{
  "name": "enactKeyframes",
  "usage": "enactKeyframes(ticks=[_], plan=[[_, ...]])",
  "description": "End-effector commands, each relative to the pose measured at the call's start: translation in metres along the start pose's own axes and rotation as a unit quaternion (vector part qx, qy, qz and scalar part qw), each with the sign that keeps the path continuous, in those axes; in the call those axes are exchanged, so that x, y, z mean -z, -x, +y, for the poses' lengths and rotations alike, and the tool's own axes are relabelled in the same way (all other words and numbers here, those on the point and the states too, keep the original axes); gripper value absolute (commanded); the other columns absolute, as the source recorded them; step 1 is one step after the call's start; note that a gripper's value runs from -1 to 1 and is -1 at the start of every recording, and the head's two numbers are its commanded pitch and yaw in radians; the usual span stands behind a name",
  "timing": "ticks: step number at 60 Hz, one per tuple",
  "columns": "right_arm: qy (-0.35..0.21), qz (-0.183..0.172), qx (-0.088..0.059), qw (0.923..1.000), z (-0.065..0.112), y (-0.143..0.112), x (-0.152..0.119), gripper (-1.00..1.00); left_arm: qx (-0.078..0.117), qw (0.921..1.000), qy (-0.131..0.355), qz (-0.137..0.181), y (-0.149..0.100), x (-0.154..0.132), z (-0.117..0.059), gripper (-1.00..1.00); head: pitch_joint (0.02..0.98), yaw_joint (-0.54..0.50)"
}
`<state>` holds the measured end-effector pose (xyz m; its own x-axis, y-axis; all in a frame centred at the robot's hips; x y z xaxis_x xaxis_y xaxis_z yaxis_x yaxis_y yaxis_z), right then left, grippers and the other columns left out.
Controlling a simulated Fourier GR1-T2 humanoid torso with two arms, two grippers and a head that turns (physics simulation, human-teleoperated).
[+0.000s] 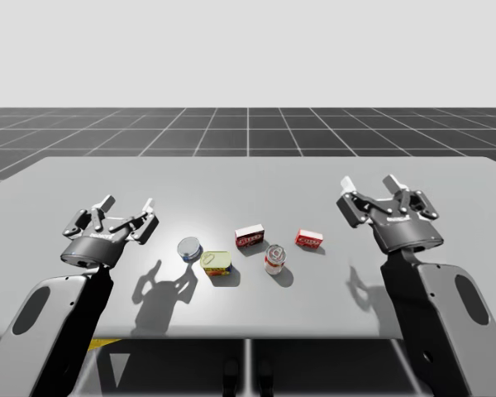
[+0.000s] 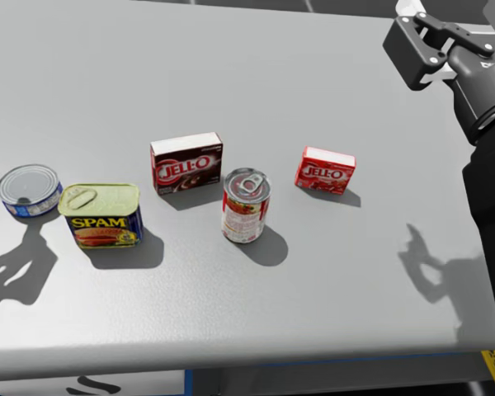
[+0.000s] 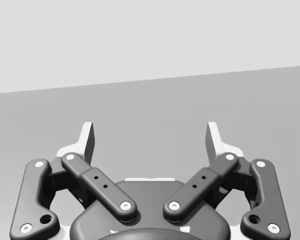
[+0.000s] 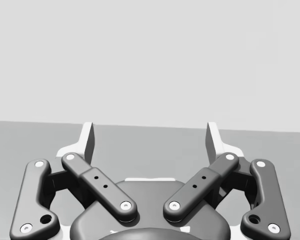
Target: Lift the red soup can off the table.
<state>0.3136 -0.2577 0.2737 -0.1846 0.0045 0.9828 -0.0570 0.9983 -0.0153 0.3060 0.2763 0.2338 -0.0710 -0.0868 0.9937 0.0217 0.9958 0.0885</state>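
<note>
The red soup can (image 1: 275, 258) (image 2: 246, 205) stands upright near the table's front, its silver pull-tab lid facing up. My left gripper (image 1: 128, 207) (image 3: 150, 140) hovers open above the table well to the can's left. Off to the can's right, my right gripper (image 1: 369, 185) (image 4: 150, 140) also hovers open, with nothing between its fingers. Part of my right gripper shows at the head view's corner, apart from the can.
A dark red box (image 1: 250, 236) (image 2: 186, 162) lies just behind the can, a smaller red box (image 1: 308, 239) (image 2: 325, 170) to its right. A yellow-and-blue rectangular tin (image 1: 217, 263) (image 2: 101, 215) and a flat blue round can (image 1: 190, 248) (image 2: 30, 189) sit to its left. The grey table (image 1: 248, 182) stretches far behind.
</note>
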Motion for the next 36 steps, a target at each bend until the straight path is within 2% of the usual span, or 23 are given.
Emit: enactKeyframes(ticks=[1,6,10,14,24,29,36], plan=[[-0.039,0.008,-0.001,0.9992,0.012,-0.016,-0.020,-1.00,-0.002,1.0000,-0.001,0.001,0.000,0.000,0.001,-1.00,0.872,-0.14],[-0.075,0.014,0.000,0.9971,0.019,-0.022,-0.037,-1.00,-0.003,1.0000,-0.002,0.001,0.000,0.000,0.002,-1.00,0.872,-0.14],[-0.100,0.012,-0.009,0.9949,0.025,-0.023,-0.049,-1.00,-0.003,1.0000,-0.002,0.001,0.000,0.000,0.002,-1.00,0.872,-0.14],[-0.141,0.013,-0.004,0.9900,0.033,-0.020,-0.065,-1.00,-0.004,1.0000,-0.001,0.002,0.000,0.000,0.002,-1.00,0.872,-0.14],[-0.201,0.023,-0.024,0.9789,0.045,-0.010,-0.096,-1.00,-0.004,1.0000,-0.001,0.003,0.000,0.001,0.003,-1.00,0.873,-0.14],[-0.225,0.028,-0.021,0.9737,0.049,-0.007,-0.106,-1.00,-0.003,1.0000,-0.001,0.003,0.000,0.001,0.003,-1.00,0.873,-0.14],[-0.263,0.042,-0.006,0.9640,0.056,0.003,-0.119,-1.00,-0.004,1.0000,-0.001,0.004,0.000,0.001,0.003,-1.00,0.872,-0.14]])
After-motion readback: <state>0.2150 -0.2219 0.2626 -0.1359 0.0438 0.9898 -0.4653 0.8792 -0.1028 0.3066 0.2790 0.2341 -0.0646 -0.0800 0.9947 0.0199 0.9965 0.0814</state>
